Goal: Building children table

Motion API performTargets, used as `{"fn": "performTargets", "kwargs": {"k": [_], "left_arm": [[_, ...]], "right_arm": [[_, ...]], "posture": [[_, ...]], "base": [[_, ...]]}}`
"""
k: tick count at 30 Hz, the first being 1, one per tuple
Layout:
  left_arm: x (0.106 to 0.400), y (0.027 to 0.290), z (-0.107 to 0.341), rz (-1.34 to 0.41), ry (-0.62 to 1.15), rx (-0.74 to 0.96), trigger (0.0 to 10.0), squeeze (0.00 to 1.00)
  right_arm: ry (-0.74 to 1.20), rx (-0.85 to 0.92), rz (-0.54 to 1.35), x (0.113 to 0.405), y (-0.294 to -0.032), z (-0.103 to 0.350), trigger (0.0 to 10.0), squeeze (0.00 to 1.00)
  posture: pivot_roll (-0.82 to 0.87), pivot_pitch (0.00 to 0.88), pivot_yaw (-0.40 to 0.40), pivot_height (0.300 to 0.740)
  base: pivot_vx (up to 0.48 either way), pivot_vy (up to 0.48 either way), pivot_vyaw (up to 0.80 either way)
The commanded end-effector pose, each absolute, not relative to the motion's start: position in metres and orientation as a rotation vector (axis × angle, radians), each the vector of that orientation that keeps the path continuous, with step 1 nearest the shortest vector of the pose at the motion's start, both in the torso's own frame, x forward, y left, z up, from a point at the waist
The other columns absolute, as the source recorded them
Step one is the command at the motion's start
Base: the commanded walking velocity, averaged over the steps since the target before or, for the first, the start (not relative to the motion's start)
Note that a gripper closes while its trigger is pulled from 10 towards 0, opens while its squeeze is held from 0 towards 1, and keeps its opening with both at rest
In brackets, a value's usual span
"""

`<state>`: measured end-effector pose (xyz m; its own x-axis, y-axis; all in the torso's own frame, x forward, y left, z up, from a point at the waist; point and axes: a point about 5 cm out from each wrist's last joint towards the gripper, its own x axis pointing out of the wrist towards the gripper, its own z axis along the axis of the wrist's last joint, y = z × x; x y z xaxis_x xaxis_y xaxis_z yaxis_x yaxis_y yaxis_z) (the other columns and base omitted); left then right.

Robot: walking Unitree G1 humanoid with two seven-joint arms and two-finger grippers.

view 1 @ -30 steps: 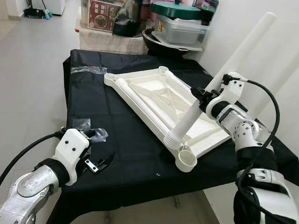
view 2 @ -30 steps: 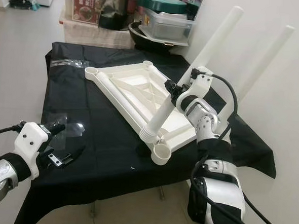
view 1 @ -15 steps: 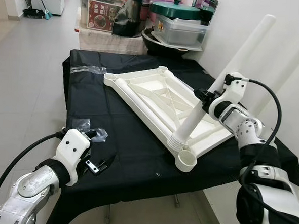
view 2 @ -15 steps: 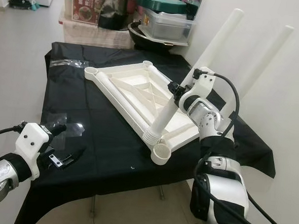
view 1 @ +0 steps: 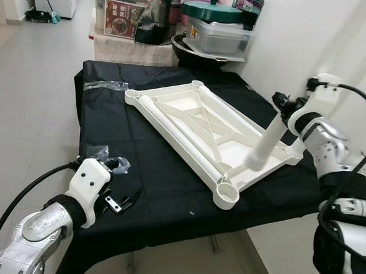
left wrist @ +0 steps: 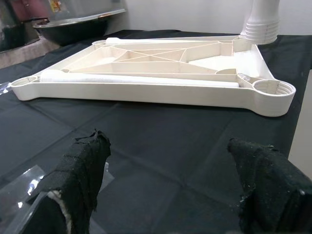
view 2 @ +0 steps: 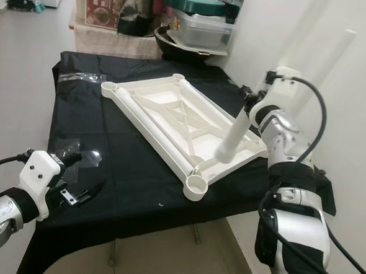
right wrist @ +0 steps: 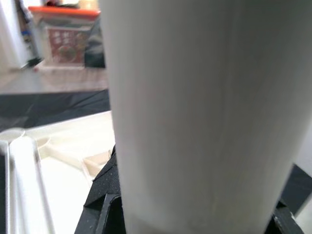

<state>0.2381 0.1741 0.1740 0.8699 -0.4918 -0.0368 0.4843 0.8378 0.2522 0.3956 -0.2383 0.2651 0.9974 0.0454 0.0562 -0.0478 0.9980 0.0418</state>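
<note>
A white plastic table top lies upside down on the black cloth. My right gripper is shut on a white table leg at the table's right side. The leg tilts, and its ribbed lower end is in the air above the table top's underside close to the right corner. The near corner socket holds nothing. A second leg lies flat along the table top's left edge. My left gripper hovers low over the cloth at the front left, open, with nothing between its fingers.
Pieces of clear wrap lie on the cloth near my left gripper. Another white leg stands in the table top's right corner socket. Boxes, a lidded container and a pan crowd the space behind the table.
My right gripper has carried the leg to the right, its lower end going from beside the near corner socket toward the right corner. The left arm has stayed put.
</note>
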Motion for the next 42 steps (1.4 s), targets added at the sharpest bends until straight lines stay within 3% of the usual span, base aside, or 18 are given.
{"fn": "performTargets", "kwargs": {"k": [1, 4, 8, 11, 18, 21, 23, 29, 37, 42], "left_arm": [[0.238, 0.171, 0.171, -0.532, -0.028, 0.252, 10.0, 0.00], [0.238, 0.171, 0.171, -0.531, -0.028, 0.253, 10.0, 0.00], [0.238, 0.171, 0.171, -0.523, -0.030, 0.257, 10.0, 0.00], [0.238, 0.172, 0.171, -0.518, -0.028, 0.259, 10.0, 0.00], [0.237, 0.172, 0.170, -0.513, -0.025, 0.262, 10.0, 0.00], [0.237, 0.172, 0.169, -0.513, -0.024, 0.261, 10.0, 0.00], [0.238, 0.170, 0.169, -0.512, -0.025, 0.258, 10.0, 0.00], [0.240, 0.170, 0.169, -0.512, -0.028, 0.257, 10.0, 0.00], [0.242, 0.168, 0.168, -0.510, -0.031, 0.265, 10.0, 0.00], [0.240, 0.169, 0.166, -0.495, -0.029, 0.266, 10.0, 0.00]], "right_arm": [[-0.085, -0.067, 0.093, 0.393, -0.224, 0.258, 0.0, 0.00], [-0.095, -0.103, 0.120, 0.392, -0.216, 0.253, 0.0, 0.00], [-0.122, -0.229, 0.240, 0.384, -0.178, 0.228, 0.0, 0.00], [-0.119, -0.262, 0.278, 0.380, -0.166, 0.216, 0.0, 0.00], [-0.091, -0.266, 0.303, 0.376, -0.160, 0.202, 0.0, 0.00], [-0.069, -0.221, 0.298, 0.373, -0.159, 0.196, 0.0, 0.00], [-0.022, -0.026, 0.240, 0.374, -0.156, 0.194, 0.0, 0.00], [0.011, 0.174, 0.170, 0.377, -0.144, 0.200, 0.0, 0.00], [-0.083, 0.187, 0.332, 0.369, -0.082, 0.221, 0.0, 0.00], [-0.060, 0.193, 0.331, 0.367, -0.080, 0.216, 0.0, 0.00]], "posture": [[0.15, 0.000, -0.168, 0.740], [0.15, 0.000, -0.168, 0.740], [0.16, 0.000, -0.174, 0.740], [0.16, 0.000, -0.177, 0.740], [0.16, 0.000, -0.181, 0.740], [0.16, 0.000, -0.181, 0.740], [0.15, 0.000, -0.180, 0.740], [0.15, 0.000, -0.178, 0.740], [0.16, 0.000, -0.189, 0.740], [0.16, 0.000, -0.204, 0.740]], "base": [[0.000, 0.000, 0.00], [0.000, 0.000, 0.00], [0.000, 0.000, 0.00], [0.000, 0.000, 0.00], [0.000, 0.000, 0.00], [0.000, 0.000, 0.00], [0.000, 0.000, 0.00], [0.000, 0.000, 0.00], [0.000, 0.000, 0.00], [0.000, 0.000, 0.00]]}}
